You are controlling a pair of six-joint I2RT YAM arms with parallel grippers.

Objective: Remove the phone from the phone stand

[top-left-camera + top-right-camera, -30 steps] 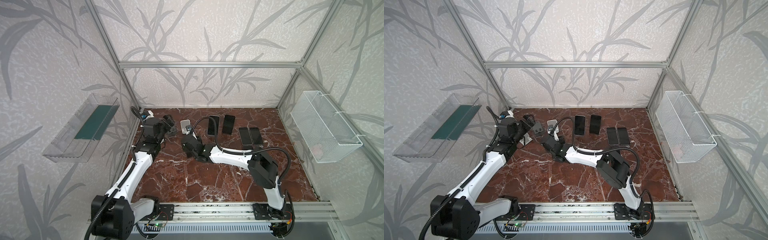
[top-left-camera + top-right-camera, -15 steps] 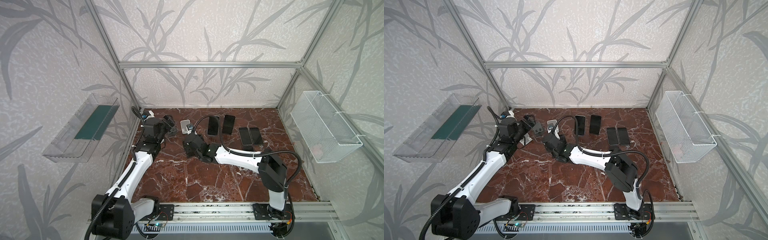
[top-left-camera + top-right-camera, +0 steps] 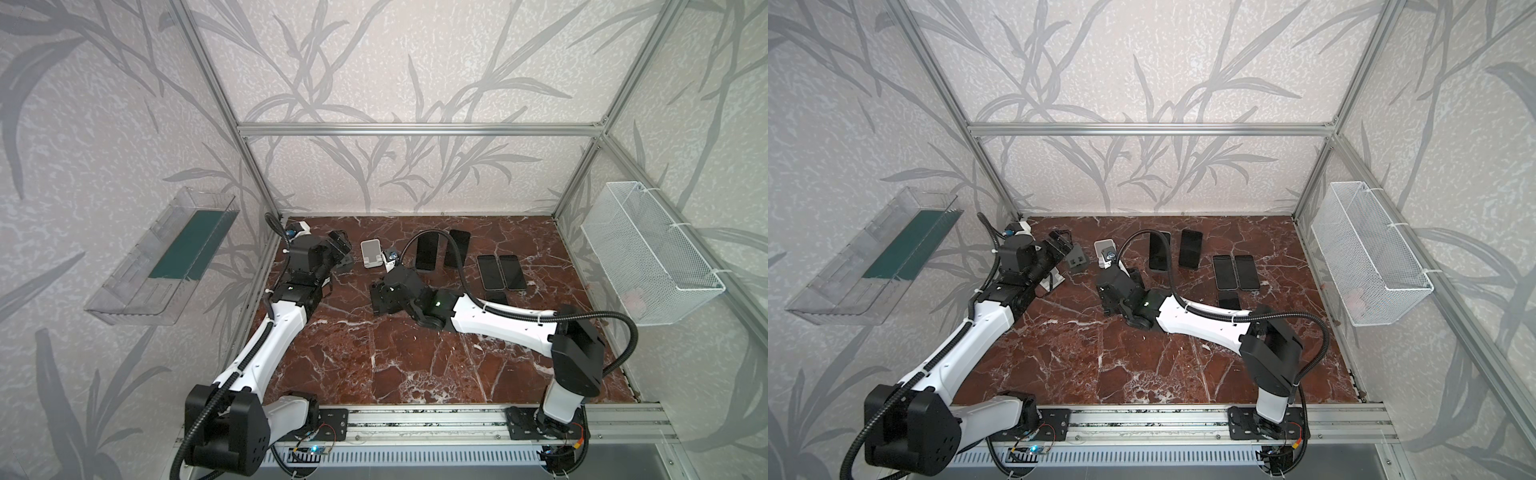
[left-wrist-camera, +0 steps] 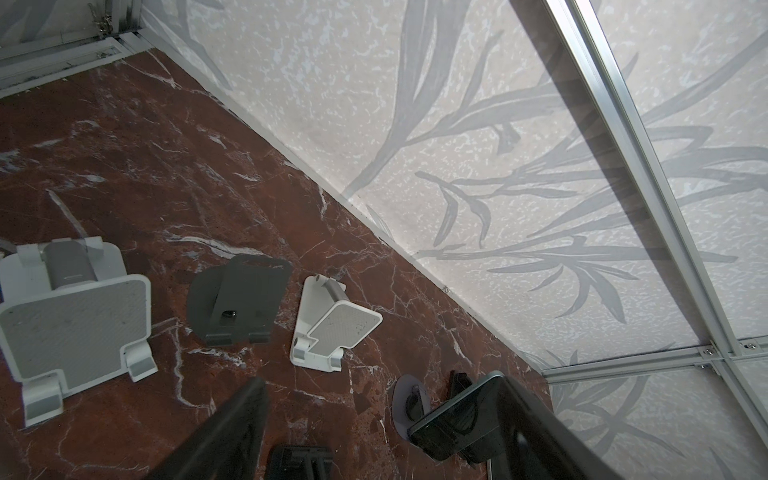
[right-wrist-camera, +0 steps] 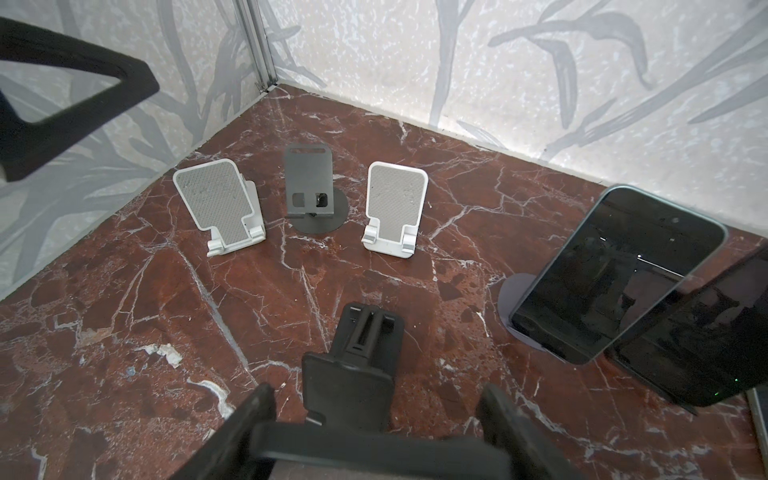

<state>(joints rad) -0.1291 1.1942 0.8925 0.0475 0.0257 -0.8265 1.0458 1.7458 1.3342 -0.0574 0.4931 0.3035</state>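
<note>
L claw (image 3: 340,245): far-left rear of marble table (image 3: 415,365). Fingers spread, nothing between them. Idle.

Next along, 3 empty stands in a row: white stand (image 5: 218,199), grey stand (image 5: 309,178), 2nd white stand (image 5: 397,199). No phone on any.

R claw (image 3: 381,296): mid-table, closed across a flat dark slab seen edge-on in R wrist view. Judged to be the phone (image 5: 374,442); cannot confirm from that angle. Black stand (image 5: 353,374) sits just ahead of the fingers, cradle bare.

Further right: 2 propped phones (image 5: 615,270), each on its own stand. Then 3 flat phones (image 3: 489,272) on the table, 2 side by side, 1 nearer the front.

Status (judgement): lift-off prob done for this unit, as the phone is in the grip and apart from its stand. Left to do: carry it right, lay it flat nr the other 3, let go. 2 stands are loaded, if those count.
</note>
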